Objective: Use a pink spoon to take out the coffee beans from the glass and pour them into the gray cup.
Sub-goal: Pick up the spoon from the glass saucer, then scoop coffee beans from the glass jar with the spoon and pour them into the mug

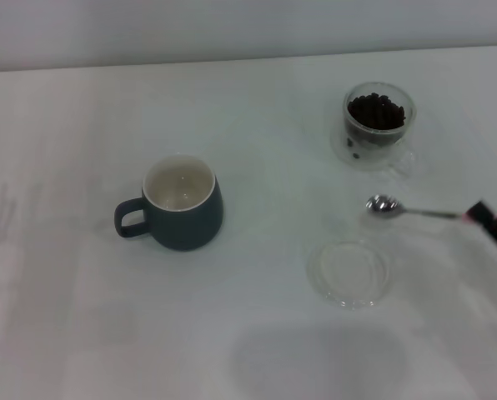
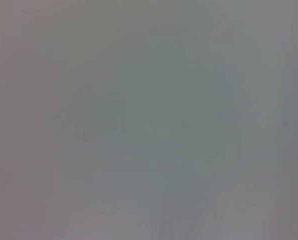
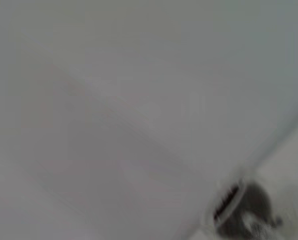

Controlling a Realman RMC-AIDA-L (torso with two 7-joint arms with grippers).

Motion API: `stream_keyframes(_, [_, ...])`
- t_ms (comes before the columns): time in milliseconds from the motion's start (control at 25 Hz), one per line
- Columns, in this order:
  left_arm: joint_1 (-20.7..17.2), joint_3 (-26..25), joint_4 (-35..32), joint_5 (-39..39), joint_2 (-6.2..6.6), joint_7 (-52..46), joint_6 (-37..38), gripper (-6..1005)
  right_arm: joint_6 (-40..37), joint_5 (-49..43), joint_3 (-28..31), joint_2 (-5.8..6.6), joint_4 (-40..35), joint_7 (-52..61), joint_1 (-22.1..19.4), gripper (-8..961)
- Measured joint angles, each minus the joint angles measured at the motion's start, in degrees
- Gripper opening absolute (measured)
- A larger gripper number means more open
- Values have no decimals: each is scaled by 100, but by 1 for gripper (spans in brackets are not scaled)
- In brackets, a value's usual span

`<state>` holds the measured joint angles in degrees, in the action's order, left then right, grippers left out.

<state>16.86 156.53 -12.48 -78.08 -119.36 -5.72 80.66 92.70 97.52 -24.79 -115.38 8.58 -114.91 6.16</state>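
Note:
The gray cup (image 1: 182,205) stands upright at the table's left-middle, its handle to the left and its white inside bare. The glass (image 1: 379,125) stands at the far right, and the coffee beans (image 1: 376,111) fill its upper part. The pink spoon (image 1: 383,204) is held about level between the glass and a saucer, its metal bowl pointing left and holding no beans. A bit of its pink handle shows at the right edge. My right gripper (image 1: 484,217) comes in from the right edge, shut on the spoon's handle. A dark blurred shape in the right wrist view (image 3: 244,210) may be the glass. My left gripper is out of view.
A flat clear glass saucer (image 1: 350,272) lies on the white table (image 1: 257,333), in front of the glass and just below the spoon. The left wrist view shows only a blurred gray surface.

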Motion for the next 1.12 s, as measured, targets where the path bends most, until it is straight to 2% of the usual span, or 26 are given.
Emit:
stream_keyframes(200, [-21,0,0,-7,2,0,-51,851,82,52,23,48,-1494,628,347,152])
stream_keyframes(360, [-25,-16,4,-22,8,0,-146,851,-218,-36,-45,73,-2713,1142,701,155])
stream_keyframes(680, [-25,-36,16,-39,9,1,-160,851,-980,-1006,-276,82,-4646,1987,1295,160])
stream_keyframes(920, [-25,-36,18,-41,9,0,-185,851,-1717,-1467,-1213,73,-5674,2458,1406,164])
stream_keyframes(1120, [-15,-35,18,-41,10,1,-226,851,-2253,-1479,-1873,66,-5996,2551,1412,168])
